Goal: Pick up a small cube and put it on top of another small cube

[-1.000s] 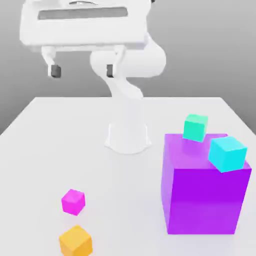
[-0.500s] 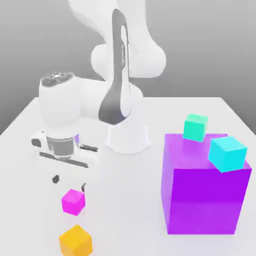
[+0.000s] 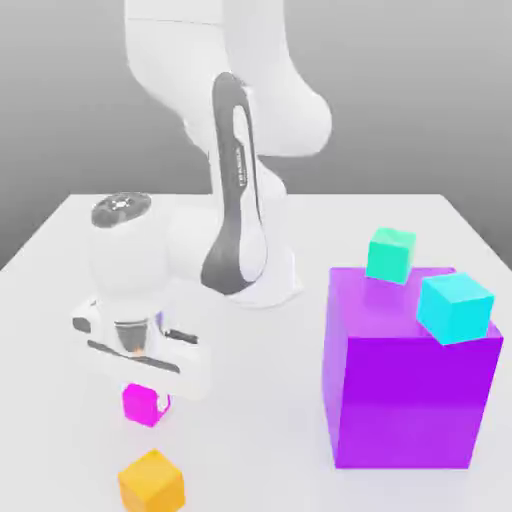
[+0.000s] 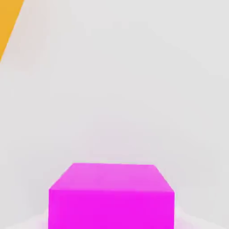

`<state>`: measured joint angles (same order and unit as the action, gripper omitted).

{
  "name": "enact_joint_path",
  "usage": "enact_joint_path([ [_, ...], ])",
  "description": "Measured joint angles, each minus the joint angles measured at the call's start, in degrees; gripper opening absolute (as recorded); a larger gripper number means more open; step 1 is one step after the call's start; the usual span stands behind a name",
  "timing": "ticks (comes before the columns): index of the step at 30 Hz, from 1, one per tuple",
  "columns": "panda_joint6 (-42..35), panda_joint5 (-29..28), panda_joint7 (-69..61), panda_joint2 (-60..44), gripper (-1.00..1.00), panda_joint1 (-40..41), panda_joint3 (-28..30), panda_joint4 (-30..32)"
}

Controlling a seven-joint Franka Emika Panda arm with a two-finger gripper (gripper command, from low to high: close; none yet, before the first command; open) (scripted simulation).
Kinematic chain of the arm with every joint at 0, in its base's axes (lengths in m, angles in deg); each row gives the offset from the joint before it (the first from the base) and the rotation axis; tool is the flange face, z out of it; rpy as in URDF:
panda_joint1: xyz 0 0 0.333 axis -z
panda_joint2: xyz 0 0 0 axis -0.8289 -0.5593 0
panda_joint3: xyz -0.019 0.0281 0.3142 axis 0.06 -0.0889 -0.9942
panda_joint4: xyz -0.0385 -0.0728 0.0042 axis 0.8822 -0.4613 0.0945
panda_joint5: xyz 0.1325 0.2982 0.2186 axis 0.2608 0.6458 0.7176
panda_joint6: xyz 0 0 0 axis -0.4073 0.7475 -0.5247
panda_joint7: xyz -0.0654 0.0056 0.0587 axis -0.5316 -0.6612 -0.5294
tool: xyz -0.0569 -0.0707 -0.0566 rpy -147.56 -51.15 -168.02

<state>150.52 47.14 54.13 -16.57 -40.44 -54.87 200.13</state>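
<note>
In the exterior view the white Panda arm (image 3: 235,200) rises from its base at the far middle of the white table (image 3: 250,400), folds over and reaches down toward the near side on the exterior view's left. Its wrist is vertical and the hand points straight down at the tabletop. The gripper (image 3: 143,397) sits low over the small magenta-pink cube (image 3: 141,404), closed on it, with the hand's white body covering the cube's upper part. The cube still rests on the table, near the front on the exterior view's left. Just in front of it, apart from it, lies the small orange cube (image 3: 151,482). On the exterior view's right stands the big purple block (image 3: 410,385), well apart from the hand. A cyan cube (image 3: 455,308) sits tilted on the block's near top edge, and a teal-green cube (image 3: 390,254) sits at the block's far top edge; whether this one rests on the block or just behind it cannot be told.

In the hand view the small magenta-pink cube (image 4: 112,194) lies close under the camera on the pale table surface (image 4: 134,89), its top face and one side face showing. A slice of the small orange cube (image 4: 8,22) enters at one corner, clear of the magenta one.
</note>
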Motion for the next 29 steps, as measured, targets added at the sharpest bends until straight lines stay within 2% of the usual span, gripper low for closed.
enact_joint_path([
  [3,-5.13,-3.54,2.22,5.89,-1.00,-0.71,0.83,0.75],
  [5,-9.65,-4.11,0.33,8.37,-1.00,-3.77,-1.12,-1.30],
  [12,-27.00,-3.62,-10.95,15.19,-1.00,-16.43,-7.12,-11.77],
  [21,-49.48,-2.58,-26.15,23.99,-1.00,-28.76,-17.03,-25.67],
  [23,-49.08,-2.59,-27.59,23.77,-1.00,-30.06,-18.23,-25.52],
  [25,-45.25,-2.79,-27.78,22.12,-1.00,-30.33,-18.77,-23.31],
  [26,-43.53,-2.88,-27.76,21.40,1.00,-30.36,-18.92,-22.32],
  [29,-43.53,-2.88,-27.76,21.40,1.00,-30.36,-18.92,-22.32],
])
